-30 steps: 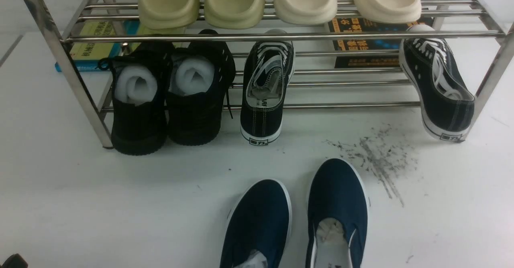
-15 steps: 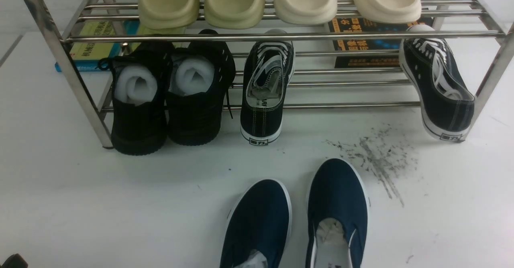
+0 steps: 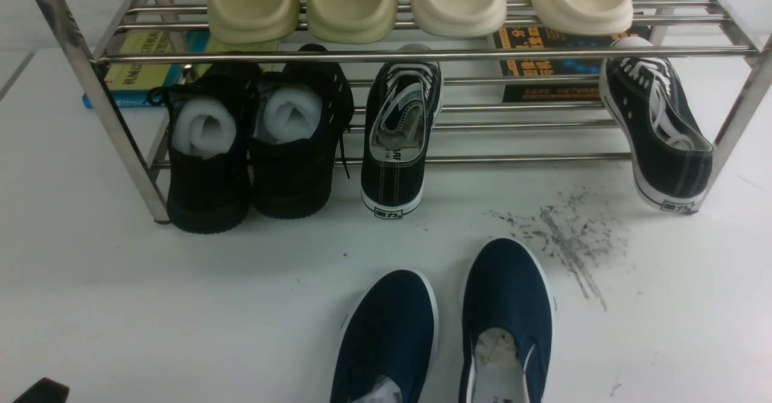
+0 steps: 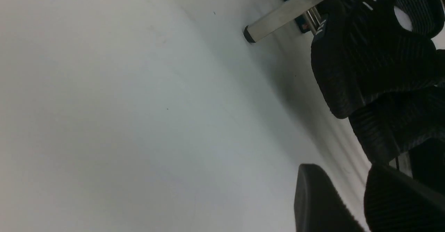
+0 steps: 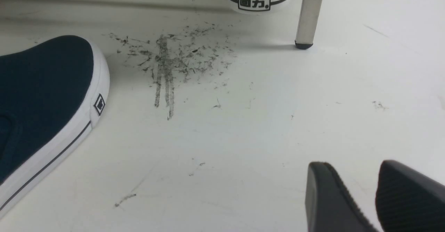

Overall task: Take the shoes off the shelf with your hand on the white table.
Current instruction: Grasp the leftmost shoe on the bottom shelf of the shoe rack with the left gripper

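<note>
The black knit sneakers [image 3: 250,168] with white foam stuffing stand side by side at the left end of the steel shelf's [image 3: 422,55] lower tier. Their heels jut out over the shelf's front edge, above the white table [image 3: 151,306]. In the left wrist view they [image 4: 368,51] lie just beyond my left gripper [image 4: 351,193], which is open and empty, apart from them. In the front view only a black tip of the left gripper [image 3: 42,391] shows at the bottom left corner. My right gripper [image 5: 361,190] is open and empty, low over the table near the grey-black scuff marks [image 5: 170,58].
Two black canvas sneakers with white laces [image 3: 398,137] [image 3: 660,131] lean on the lower tier. Beige slides [image 3: 356,2] fill the top tier. Navy slip-ons [image 3: 446,330] sit on the table in front. Books [image 3: 136,68] lie behind the shelf. Shelf legs [image 3: 129,149] [image 5: 309,13] stand at both ends.
The black tip of my left gripper has crept a little to the right at the bottom left corner of the front view. The shoes and shelf have not moved.
</note>
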### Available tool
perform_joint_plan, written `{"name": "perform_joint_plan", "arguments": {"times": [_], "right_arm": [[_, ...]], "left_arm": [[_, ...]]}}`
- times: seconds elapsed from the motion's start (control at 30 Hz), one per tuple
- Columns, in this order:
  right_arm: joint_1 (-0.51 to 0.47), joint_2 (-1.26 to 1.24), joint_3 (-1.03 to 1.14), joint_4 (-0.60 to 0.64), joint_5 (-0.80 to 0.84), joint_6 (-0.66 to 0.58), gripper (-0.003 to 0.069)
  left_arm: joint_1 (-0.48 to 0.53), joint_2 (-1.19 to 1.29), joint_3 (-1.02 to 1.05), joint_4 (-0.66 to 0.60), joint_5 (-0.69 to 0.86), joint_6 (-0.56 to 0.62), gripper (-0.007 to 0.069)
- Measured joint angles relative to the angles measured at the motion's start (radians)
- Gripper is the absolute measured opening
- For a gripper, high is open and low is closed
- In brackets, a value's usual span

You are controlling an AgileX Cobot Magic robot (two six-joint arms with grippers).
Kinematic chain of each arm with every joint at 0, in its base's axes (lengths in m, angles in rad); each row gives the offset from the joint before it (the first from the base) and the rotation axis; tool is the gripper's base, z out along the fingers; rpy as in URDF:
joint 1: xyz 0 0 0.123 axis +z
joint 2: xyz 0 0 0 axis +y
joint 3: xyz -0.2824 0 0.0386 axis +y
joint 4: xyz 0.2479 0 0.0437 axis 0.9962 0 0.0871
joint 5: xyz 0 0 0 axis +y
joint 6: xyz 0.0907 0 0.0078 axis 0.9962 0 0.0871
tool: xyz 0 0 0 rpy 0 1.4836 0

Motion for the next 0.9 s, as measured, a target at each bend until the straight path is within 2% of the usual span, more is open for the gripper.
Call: {"name": "perform_joint_plan", "arguments": {"times": [0.27, 0.43, 0.5, 0.53, 0.57, 0.73, 0.8, 0.87, 0.9], "right_arm": [[0.000, 0.000, 0.000, 0.000, 0.000, 0.000, 0.0237], [0.000, 0.000, 0.000, 0.000, 0.000, 0.000, 0.0237], [0.000, 0.000, 0.000, 0.000, 0.000, 0.000, 0.0237], [0.000, 0.000, 0.000, 0.000, 0.000, 0.000, 0.0237], [0.000, 0.000, 0.000, 0.000, 0.000, 0.000, 0.0237], [0.000, 0.000, 0.000, 0.000, 0.000, 0.000, 0.0237], [0.000, 0.000, 0.000, 0.000, 0.000, 0.000, 0.0237], [0.000, 0.000, 0.000, 0.000, 0.000, 0.000, 0.0237], [0.000, 0.000, 0.000, 0.000, 0.000, 0.000, 0.0237]], "left_arm": [[0.000, 0.000, 0.001, 0.056, -0.011, -0.010, 0.0233], [0.000, 0.000, -0.075, 0.076, 0.036, -0.005, 0.0137], [0.000, 0.000, -0.128, 0.096, 0.074, 0.004, 0.0097], [0.000, 0.018, -0.220, 0.141, 0.136, 0.012, 0.0039], [0.000, 0.044, -0.274, 0.171, 0.183, 0.014, 0.0018], [0.000, 0.206, -0.463, 0.243, 0.394, 0.044, 0.0001], [0.000, 0.396, -0.605, 0.239, 0.532, 0.158, 0.0001], [0.000, 0.471, -0.666, 0.217, 0.570, 0.232, 0.0001], [0.000, 0.558, -0.722, 0.182, 0.605, 0.310, 0.0001]]}}
